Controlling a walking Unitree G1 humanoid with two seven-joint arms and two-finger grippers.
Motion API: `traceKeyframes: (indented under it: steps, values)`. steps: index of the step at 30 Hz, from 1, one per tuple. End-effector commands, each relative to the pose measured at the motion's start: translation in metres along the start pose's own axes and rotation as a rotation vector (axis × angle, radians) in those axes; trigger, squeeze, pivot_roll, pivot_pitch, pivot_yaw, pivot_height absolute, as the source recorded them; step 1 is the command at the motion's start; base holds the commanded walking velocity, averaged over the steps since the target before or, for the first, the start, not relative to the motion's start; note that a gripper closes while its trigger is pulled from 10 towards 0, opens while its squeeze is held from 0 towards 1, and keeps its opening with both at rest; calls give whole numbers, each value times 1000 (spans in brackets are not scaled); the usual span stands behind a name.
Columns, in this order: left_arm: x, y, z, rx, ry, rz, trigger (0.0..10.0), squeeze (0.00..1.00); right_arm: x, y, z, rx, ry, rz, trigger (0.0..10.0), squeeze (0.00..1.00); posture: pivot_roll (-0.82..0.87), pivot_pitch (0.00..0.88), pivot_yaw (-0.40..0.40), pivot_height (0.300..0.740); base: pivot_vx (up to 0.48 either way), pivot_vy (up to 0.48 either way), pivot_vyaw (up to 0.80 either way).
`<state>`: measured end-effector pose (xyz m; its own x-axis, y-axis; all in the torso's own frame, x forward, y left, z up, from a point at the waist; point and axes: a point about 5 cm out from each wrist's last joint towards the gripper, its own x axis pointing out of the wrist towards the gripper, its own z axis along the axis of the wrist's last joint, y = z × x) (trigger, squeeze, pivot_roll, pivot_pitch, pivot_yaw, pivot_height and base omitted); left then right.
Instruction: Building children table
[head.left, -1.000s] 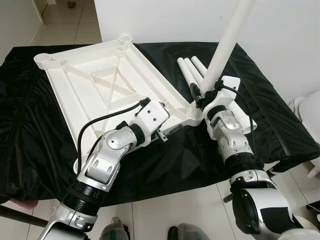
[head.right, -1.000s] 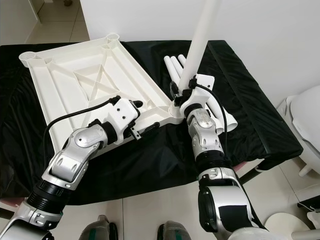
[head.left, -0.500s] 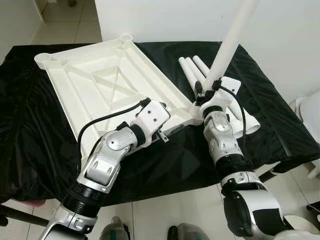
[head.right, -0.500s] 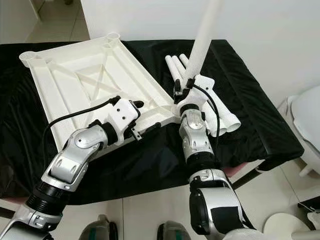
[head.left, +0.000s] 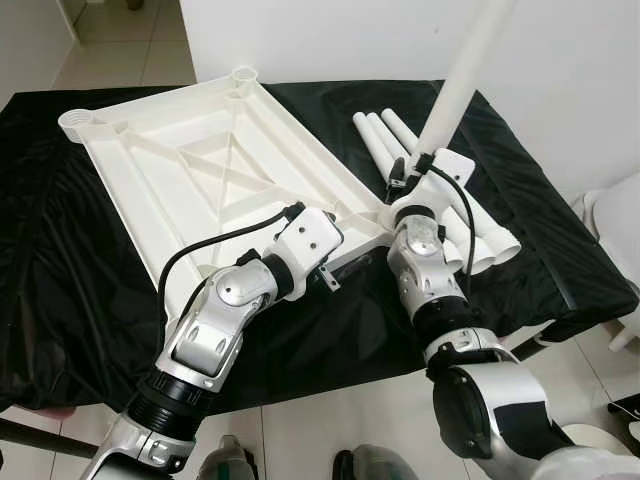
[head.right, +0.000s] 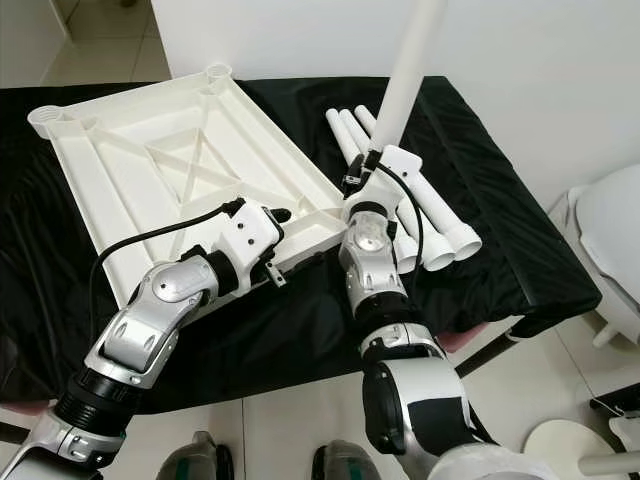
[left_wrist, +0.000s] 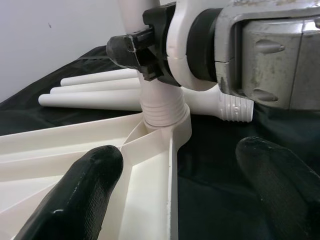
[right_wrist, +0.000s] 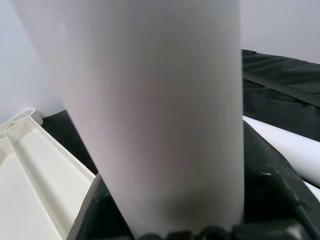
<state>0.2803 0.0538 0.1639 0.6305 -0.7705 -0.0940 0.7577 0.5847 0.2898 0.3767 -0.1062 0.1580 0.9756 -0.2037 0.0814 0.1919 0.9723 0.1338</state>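
Tabletop, white plastic and underside up, lies across the black-draped bench, its near right corner socket being fitted with one leg, clamped upright by the right gripper. The left gripper, fingers spread and holding nothing, straddles the near rim. Three legs lie loose toward the bench's right edge; three sockets are judged still unfilled.

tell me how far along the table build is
Early. The white tabletop lies upside down on the black cloth. In hand: the right gripper is shut on the first leg, standing in the near corner socket; the left gripper is open, straddling the tabletop's edge. Left: three legs lie loose beside it, and the far sockets look empty.
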Motion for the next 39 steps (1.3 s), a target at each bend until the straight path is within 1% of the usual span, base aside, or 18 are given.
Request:
traceKeyframes:
  steps: [1, 5, 6, 7, 8, 15, 16, 21, 22, 24, 26, 27, 28, 29, 31, 36, 38, 39]
  values:
    - [-1, -3, 1, -1, -1, -15, 10000, 0, -8, 2, -22, 35, 117, -17, 10000, 0, 3, 2, -12, 740, 0, 0, 0]
    - [0, -4, 1, -3, -1, -17, 10000, 0, -9, 11, -21, 45, 109, 13, 10000, 0, 5, 1, -14, 740, 0, 0, 0]
    - [0, -4, 1, -4, -2, -16, 10000, 0, -10, 12, -20, 47, 96, 24, 10000, 820, 6, 0, -16, 740, 0, 0, 0]
    - [0, -4, 1, -4, -2, -16, 10000, 0, -10, 12, -20, 47, 96, 24, 10000, 820, 6, 0, -16, 740, 0, 0, 0]
    - [0, -3, 1, -4, -3, -14, 10000, 0, -11, 14, -18, 54, 68, 63, 10000, 1000, 1, 0, -16, 740, 0, 0, 0]
    - [1, -3, 1, -4, -3, -15, 10000, 0, -10, 13, -13, 66, 18, 109, 10000, 1000, -6, 0, -14, 740, 0, 0, 0]
    - [1, -3, 1, -3, -4, -17, 10000, 0, -9, 9, -12, 54, -4, 127, 10000, 1000, -9, 0, -13, 740, 0, 0, 0]
    - [2, -3, 2, -3, -5, -18, 10000, 0, -9, 3, -12, 48, -12, 157, 10000, 1000, -16, 0, -12, 740, 0, 0, 0]
    - [3, -2, 2, -4, -6, -18, 10000, 0, -10, 2, -13, 45, -13, 202, 10000, 1000, -17, 0, -12, 740, 0, 0, 0]
    - [3, -2, 2, -4, -7, -18, 10000, 0, -11, 2, -13, 43, -14, 234, 10000, 1000, -19, 0, -11, 740, 0, 0, 0]
    - [3, -2, 2, -4, -7, -18, 10000, 0, -11, 2, -13, 43, -14, 234, 10000, 1000, -19, 0, -11, 740, 0, 0, 0]
    - [3, -2, 3, -4, -9, -17, 10000, 0, -12, -2, -11, 32, -29, 276, 10000, 0, -28, 0, -9, 740, 0, 0, 0]
    - [4, -1, 3, -4, -11, -17, 10000, 0, -12, -7, -10, 12, -40, 310, 10000, 0, -34, 0, -8, 740, 0, 0, 0]
    - [4, -1, 3, -4, -11, -17, 10000, 0, -12, -7, -10, 12, -40, 310, 10000, 0, -34, 0, -8, 740, 0, 0, 0]
    - [5, -1, 4, -5, -14, -18, 10000, 0, -11, -16, -6, -7, -56, 365, 10000, 0, -38, 0, -8, 740, 0, 0, 0]
    - [6, -2, 5, -6, -17, -21, 10000, 0, -10, -20, -2, -24, -65, 406, 10000, 0, -41, 0, -7, 740, 0, 0, 0]
    - [7, -3, 5, -6, -17, -28, 10000, 0, -5, -31, 5, -64, -74, 473, 10000, 0, -44, 5, -5, 740, 0, 0, 0]
    - [7, -3, 5, -6, -17, -28, 10000, 0, -5, -31, 5, -64, -74, 473, 10000, 0, -44, 5, -5, 740, 0, 0, 0]
